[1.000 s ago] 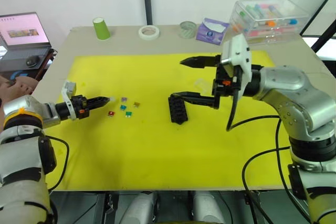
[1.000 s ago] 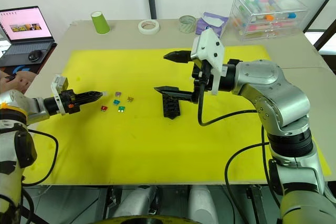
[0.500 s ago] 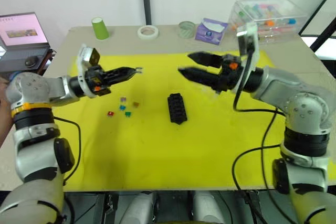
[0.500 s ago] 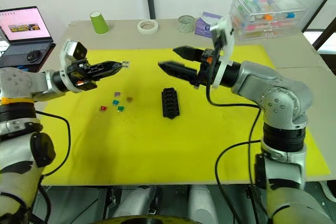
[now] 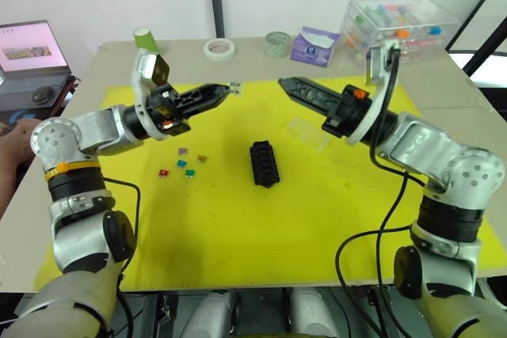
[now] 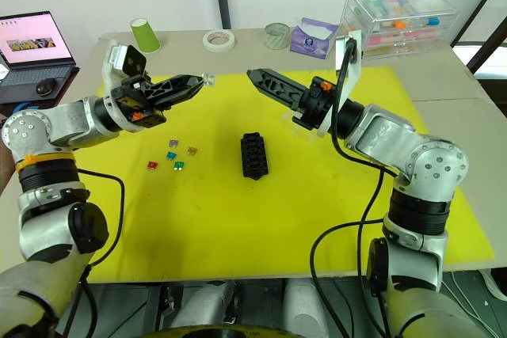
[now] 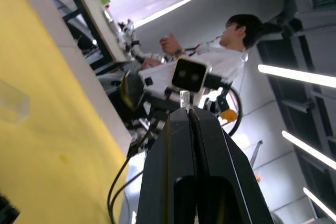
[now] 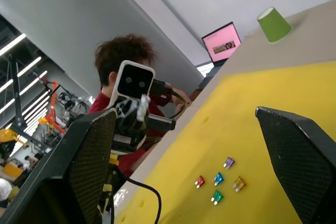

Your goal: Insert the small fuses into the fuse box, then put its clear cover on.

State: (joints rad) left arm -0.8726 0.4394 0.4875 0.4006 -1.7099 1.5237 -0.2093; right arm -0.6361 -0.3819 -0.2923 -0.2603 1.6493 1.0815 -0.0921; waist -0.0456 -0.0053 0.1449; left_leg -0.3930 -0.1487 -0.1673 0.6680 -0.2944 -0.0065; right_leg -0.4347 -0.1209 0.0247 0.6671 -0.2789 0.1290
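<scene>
Bench carries a yellow mat across most of its top. Large clear bin of coloured tubes sits at the far right corner, well off the mat. Laptop stands off the bench's left side, a person's hand near it. Along the back edge: green cup, tape roll, a second tape roll, purple tissue pack.

Right hand is raised over the back of the mat, pointing left, fingers spread wide apart with nothing between them, as the right wrist view shows. Left hand is raised over the left back part of the mat, pointing right, fingers pressed together, pinching a small pale fuse at the tips.

Fuse box lies flat at the middle of the mat, slots up, apart from both hands. Clear cover lies on the mat to the right of it and further back, below the right arm. Loose small fuses lie in a cluster left of the fuse box: purple, brown, red, teal, green, close together.
</scene>
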